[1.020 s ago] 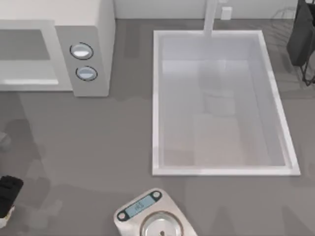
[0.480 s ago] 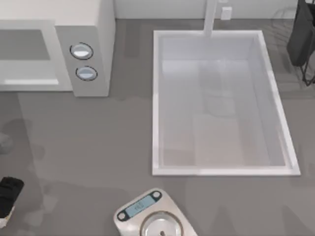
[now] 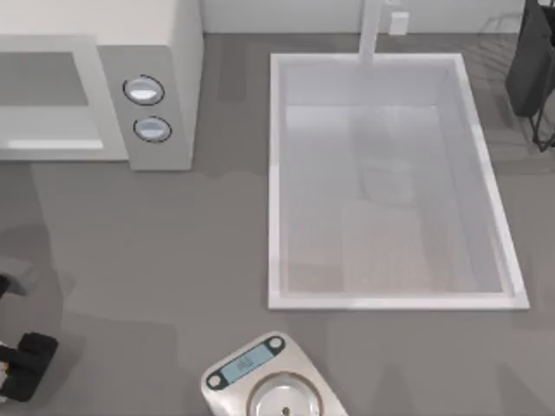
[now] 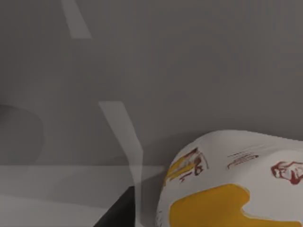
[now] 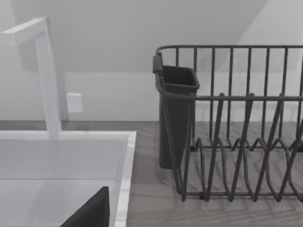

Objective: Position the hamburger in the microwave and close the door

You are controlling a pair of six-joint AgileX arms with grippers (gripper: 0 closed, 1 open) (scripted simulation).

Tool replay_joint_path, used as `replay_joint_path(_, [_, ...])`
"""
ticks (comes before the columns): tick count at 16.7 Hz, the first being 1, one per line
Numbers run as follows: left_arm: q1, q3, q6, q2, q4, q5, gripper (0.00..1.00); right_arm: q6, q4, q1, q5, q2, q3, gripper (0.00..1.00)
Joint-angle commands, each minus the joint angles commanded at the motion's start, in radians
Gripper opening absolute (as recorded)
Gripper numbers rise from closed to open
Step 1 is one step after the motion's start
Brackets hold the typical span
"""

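The microwave [image 3: 156,52] stands at the table's back left, its two round knobs [image 3: 144,90] stacked on the side panel. Whether the grey panel [image 3: 43,78] on its front is the door's window or the open cavity, I cannot tell. The hamburger [image 4: 236,189], pale with a yellow patch and red print, lies close in the left wrist view, with a dark fingertip [image 4: 118,215] beside it. My left gripper [image 3: 24,368] is at the table's front left edge. My right arm [image 3: 531,61] is out of the top view.
A white sink basin [image 3: 276,173] with a faucet [image 3: 371,30] takes up the middle and right. A steel scale [image 3: 269,381] sits at the front edge. A dark dish rack [image 5: 236,142] with a black cup [image 5: 176,113] stands to the right of the sink, by its back corner.
My left arm's black end has shifted toward the front edge and slightly right. The right arm has not moved.
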State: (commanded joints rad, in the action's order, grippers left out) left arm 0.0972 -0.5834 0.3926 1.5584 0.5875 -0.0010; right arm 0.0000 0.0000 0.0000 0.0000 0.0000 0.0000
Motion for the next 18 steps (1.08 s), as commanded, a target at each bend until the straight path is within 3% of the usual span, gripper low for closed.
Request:
replay_joint_path(5, [0.001,0.01,0.001,0.011,-0.017,0.0,1.0,0.0,0.0,0.0,0.0,0.0,0.0,1.0])
replay_joint_path(18, [0.001,0.01,0.001,0.011,-0.017,0.0,0.02,0.0,0.0,0.0,0.0,0.0,0.0,1.0])
